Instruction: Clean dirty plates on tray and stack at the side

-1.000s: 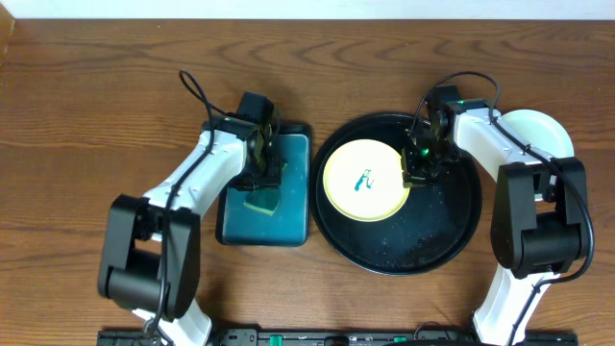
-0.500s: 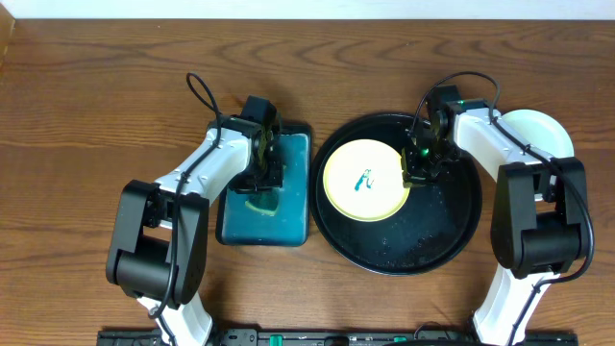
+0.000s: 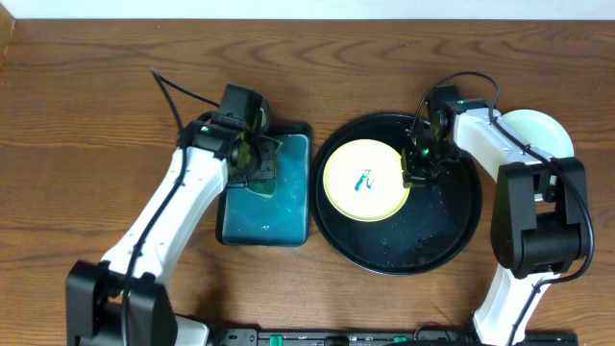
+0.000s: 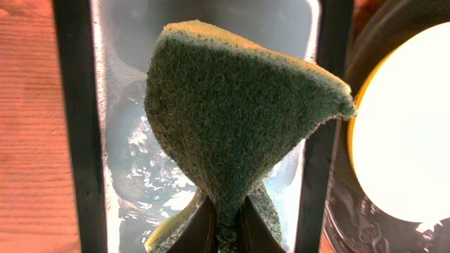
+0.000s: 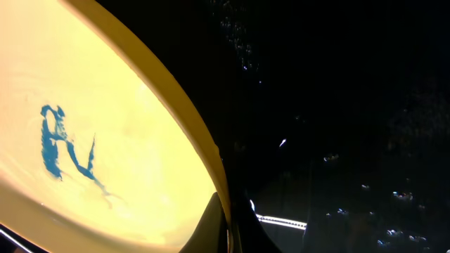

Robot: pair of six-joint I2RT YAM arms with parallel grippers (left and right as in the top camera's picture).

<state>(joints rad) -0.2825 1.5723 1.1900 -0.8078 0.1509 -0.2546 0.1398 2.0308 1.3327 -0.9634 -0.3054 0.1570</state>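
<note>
**Sponge pinched in my left, plate pinned by my right: the wipe is what's in hand.**

My left gripper (image 4: 225, 226) is pressed together across the middle of the sponge (image 4: 239, 119), scouring side toward the wrist camera, hanging above the wet teal tray (image 3: 259, 226). My right gripper (image 3: 419, 173) is closed on the rim of the yellow plate (image 3: 344, 161) at its 3 o'clock. The plate lies on the black tray (image 3: 447, 235), toward the tray's 9 o'clock. The teal scribble (image 3: 365, 180) sits near the plate's centre. To do this well, I judge I should carry the sponge in from 9 o'clock, land it flat on the scribble and scrub in short strokes. My right should hold firm so the plate cannot skid or tip. A pale plate (image 3: 540, 125) waits off the tray at 2 o'clock.
</note>
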